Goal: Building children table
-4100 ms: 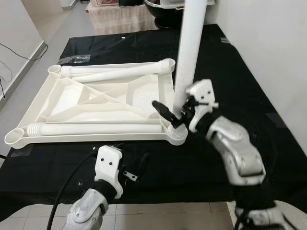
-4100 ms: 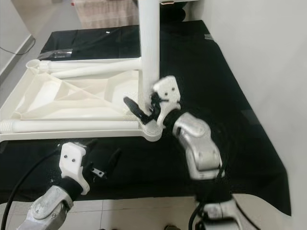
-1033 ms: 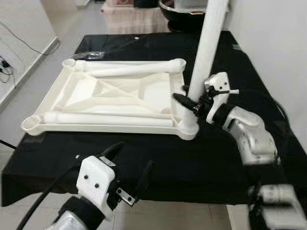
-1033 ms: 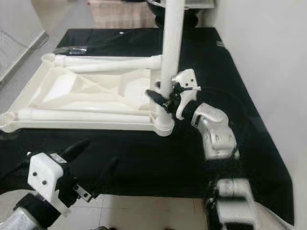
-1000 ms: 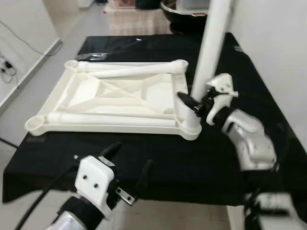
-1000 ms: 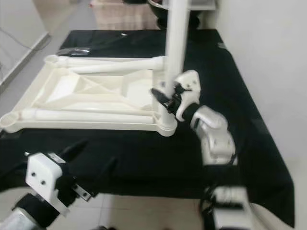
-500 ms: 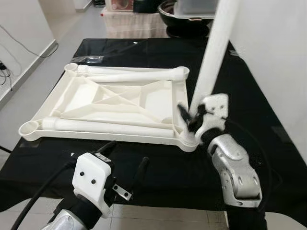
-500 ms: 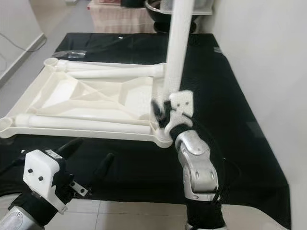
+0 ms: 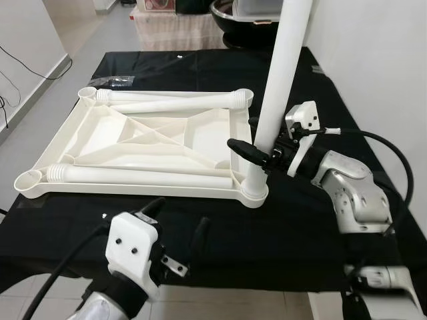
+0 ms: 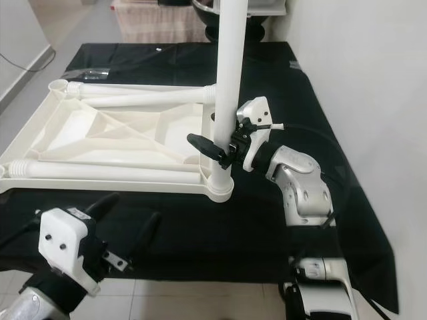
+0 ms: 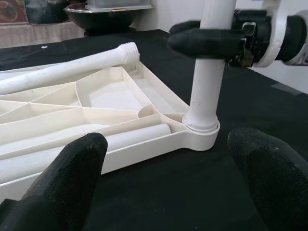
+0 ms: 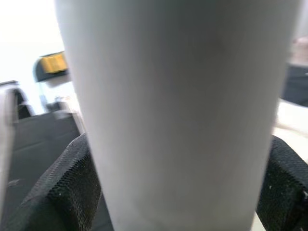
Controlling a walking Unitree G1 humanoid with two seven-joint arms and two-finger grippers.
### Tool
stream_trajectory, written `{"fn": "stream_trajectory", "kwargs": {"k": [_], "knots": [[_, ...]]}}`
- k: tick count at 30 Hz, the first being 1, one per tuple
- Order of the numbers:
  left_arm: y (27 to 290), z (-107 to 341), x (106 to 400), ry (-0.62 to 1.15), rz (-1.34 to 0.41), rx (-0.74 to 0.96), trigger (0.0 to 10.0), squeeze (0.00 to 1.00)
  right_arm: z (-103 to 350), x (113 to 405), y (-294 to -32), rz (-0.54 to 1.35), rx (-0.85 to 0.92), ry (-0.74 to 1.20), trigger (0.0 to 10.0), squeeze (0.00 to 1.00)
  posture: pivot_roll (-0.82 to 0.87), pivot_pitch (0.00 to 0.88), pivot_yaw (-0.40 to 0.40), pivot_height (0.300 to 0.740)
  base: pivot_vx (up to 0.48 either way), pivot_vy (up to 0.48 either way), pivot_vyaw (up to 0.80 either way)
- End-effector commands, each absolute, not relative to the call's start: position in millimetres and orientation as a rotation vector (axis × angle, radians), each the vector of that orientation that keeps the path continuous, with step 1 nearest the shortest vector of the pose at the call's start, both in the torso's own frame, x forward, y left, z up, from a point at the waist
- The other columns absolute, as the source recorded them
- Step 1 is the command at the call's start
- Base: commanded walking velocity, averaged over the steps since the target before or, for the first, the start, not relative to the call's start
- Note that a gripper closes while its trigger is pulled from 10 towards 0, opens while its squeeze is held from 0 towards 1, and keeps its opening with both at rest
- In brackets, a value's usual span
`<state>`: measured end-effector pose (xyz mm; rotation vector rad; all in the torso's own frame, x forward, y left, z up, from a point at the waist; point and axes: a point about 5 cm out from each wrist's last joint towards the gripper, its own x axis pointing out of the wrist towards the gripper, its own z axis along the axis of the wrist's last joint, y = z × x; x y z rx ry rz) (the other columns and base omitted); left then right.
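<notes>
- Two black fingers of the right gripper close around the upright leg, one on each side of it a little above its foot; in the right wrist view the white tube sits between the two pads and touches both.
- That upright leg stands in the corner socket of the tabletop, the corner nearest the robot on its right side.
- The tabletop lies upside down, its ribbed underside facing up, on a black cloth that covers the work surface.
- Along the tabletop's near edge, left of the upright leg's socket, a loose leg lies flat, its ridged end toward the near-left corner socket.
- Beyond it, at the tabletop's far edge, more legs lie flat side by side; how many there are I cannot tell for sure.
- The right arm reaches toward the upright leg from the side away from the tabletop, with a black cable looping off its wrist.
- The left gripper hovers off the near edge of the tabletop, over the cloth's front hem, its fingers spread wide with nothing between them; in the left wrist view they frame the upright leg's socket without touching it.
- Past the tabletop's far edge, beyond the cloth, a dark bowl sits on a low stand.
</notes>
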<state>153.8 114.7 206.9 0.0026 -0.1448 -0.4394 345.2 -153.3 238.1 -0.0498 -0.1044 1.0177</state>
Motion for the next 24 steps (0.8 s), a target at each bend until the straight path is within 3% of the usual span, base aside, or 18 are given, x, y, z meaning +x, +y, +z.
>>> {"fn": "stream_trajectory", "kwargs": {"k": [1, 2, 5, 6, 16, 20, 21, 22, 23, 24], "knots": [[114, 205, 152, -0.128, -0.434, -0.001, 10.0, 0.00, 250, 347, -142, 1.112, -0.053, -0.155, 10.0, 0.00, 0.12, 0.147, -0.008, 0.740, 0.000, 0.000, 0.00], [114, 205, 153, -0.129, -0.432, -0.001, 10.0, 0.00, 254, 348, -141, 1.144, -0.039, -0.160, 3.3, 0.00, 0.12, 0.149, -0.008, 0.740, 0.000, 0.000, 0.00], [114, 206, 153, -0.129, -0.430, -0.001, 10.0, 0.00, 256, 348, -140, 1.165, -0.030, -0.163, 3.3, 0.00, 0.12, 0.149, -0.008, 0.740, 0.000, 0.000, 0.00], [114, 205, 153, -0.130, -0.429, -0.001, 10.0, 0.00, 257, 349, -141, 1.195, -0.034, -0.165, 0.0, 0.00, 0.12, 0.144, -0.007, 0.740, 0.000, 0.000, 0.00], [113, 204, 156, -0.136, -0.420, 0.006, 10.0, 0.00, 239, 346, -152, 1.195, -0.076, -0.142, 0.0, 0.00, 0.09, 0.135, -0.005, 0.740, 0.000, 0.000, 0.00], [115, 204, 156, -0.134, -0.414, 0.011, 10.0, 0.00, 212, 330, -155, 0.926, -0.110, -0.090, 0.0, 0.00, 0.08, 0.145, 0.000, 0.740, 0.000, 0.000, 0.00], [115, 204, 156, -0.131, -0.418, 0.012, 10.0, 0.00, 203, 329, -152, 0.671, -0.123, -0.082, 0.0, 0.00, 0.07, 0.148, 0.007, 0.740, 0.000, 0.000, 0.00], [115, 204, 156, -0.131, -0.418, 0.012, 10.0, 0.00, 203, 329, -152, 0.671, -0.123, -0.082, 0.0, 0.00, 0.07, 0.148, 0.007, 0.740, 0.000, 0.000, 0.00], [115, 203, 157, -0.127, -0.419, 0.009, 10.0, 0.00, 186, 317, -149, 0.416, -0.116, -0.023, 0.0, 0.00, 0.05, 0.157, 0.013, 0.740, 0.000, 0.000, 0.00], [115, 203, 158, -0.124, -0.422, 0.008, 10.0, 0.00, 174, 299, -136, 0.315, -0.123, 0.009, 0.0, 0.00, 0.05, 0.160, 0.022, 0.740, 0.000, 0.000, 0.00]]}}
